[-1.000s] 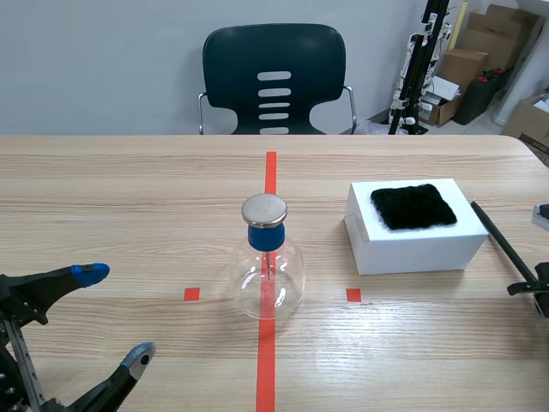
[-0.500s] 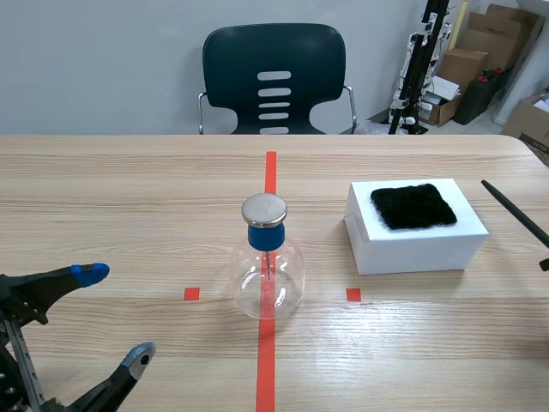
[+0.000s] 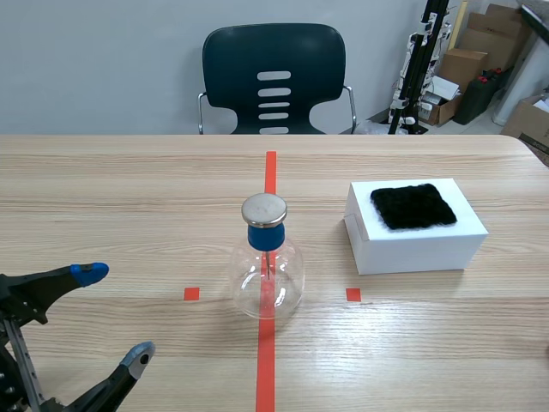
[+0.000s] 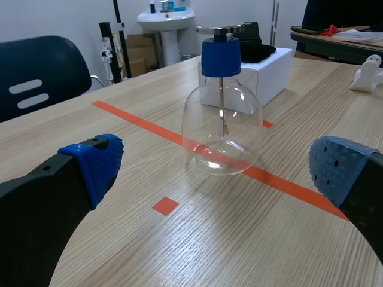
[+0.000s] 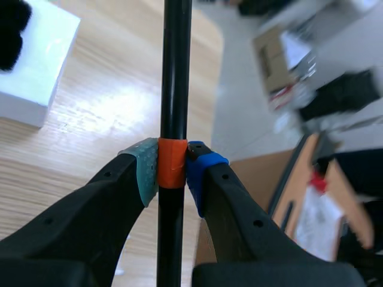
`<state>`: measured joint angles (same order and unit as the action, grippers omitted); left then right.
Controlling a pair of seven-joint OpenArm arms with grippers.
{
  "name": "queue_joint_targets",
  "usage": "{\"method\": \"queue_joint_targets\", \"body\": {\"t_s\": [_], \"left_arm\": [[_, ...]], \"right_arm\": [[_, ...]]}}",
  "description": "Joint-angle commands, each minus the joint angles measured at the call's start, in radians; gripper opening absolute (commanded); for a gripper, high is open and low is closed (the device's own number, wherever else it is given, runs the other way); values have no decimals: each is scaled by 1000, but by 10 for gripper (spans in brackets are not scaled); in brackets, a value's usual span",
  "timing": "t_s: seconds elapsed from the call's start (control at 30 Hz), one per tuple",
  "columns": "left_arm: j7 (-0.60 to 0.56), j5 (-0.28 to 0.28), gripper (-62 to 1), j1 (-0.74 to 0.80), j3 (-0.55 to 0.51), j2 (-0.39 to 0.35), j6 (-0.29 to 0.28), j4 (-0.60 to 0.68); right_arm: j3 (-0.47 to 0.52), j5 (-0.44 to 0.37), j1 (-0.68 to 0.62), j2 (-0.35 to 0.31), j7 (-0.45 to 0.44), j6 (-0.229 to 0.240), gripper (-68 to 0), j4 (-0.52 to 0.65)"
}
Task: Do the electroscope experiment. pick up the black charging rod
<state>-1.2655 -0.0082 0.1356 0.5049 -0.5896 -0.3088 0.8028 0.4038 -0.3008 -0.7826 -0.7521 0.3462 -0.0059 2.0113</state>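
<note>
The black charging rod (image 5: 176, 72) is held between the pads of my right gripper (image 5: 173, 170), which is shut on an orange band around the rod, lifted above the table's right edge. This gripper is outside the scene view, but the rod's tip shows at its top right corner. The glass electroscope flask (image 3: 268, 275) with a blue collar and metal cap stands on the red centre line. My left gripper (image 3: 116, 313) rests open at the near left, with the flask (image 4: 222, 131) ahead of its blue pads and nothing between them.
A white box (image 3: 416, 236) topped with a black fur cloth (image 3: 413, 206) sits right of the flask; the box (image 5: 30, 60) also shows left of the rod. A dark chair (image 3: 274, 79) stands behind the table. Cardboard boxes (image 3: 480, 51) lie off the far right.
The rod lay on the table right of the white box, then rose almost out of the scene view with the right gripper. The left arm has not moved.
</note>
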Motion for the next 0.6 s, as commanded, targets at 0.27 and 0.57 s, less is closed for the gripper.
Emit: {"method": "queue_joint_targets", "body": {"t_s": [0.27,0.57], "left_arm": [[-18,-9,14,0,0,-1,0,13],[-18,-9,14,0,0,-1,0,13]], "right_arm": [[3,574,-208,343,-484,-26,-669,173],[1,901,-265,524,-797,-31,-669,173]]}}
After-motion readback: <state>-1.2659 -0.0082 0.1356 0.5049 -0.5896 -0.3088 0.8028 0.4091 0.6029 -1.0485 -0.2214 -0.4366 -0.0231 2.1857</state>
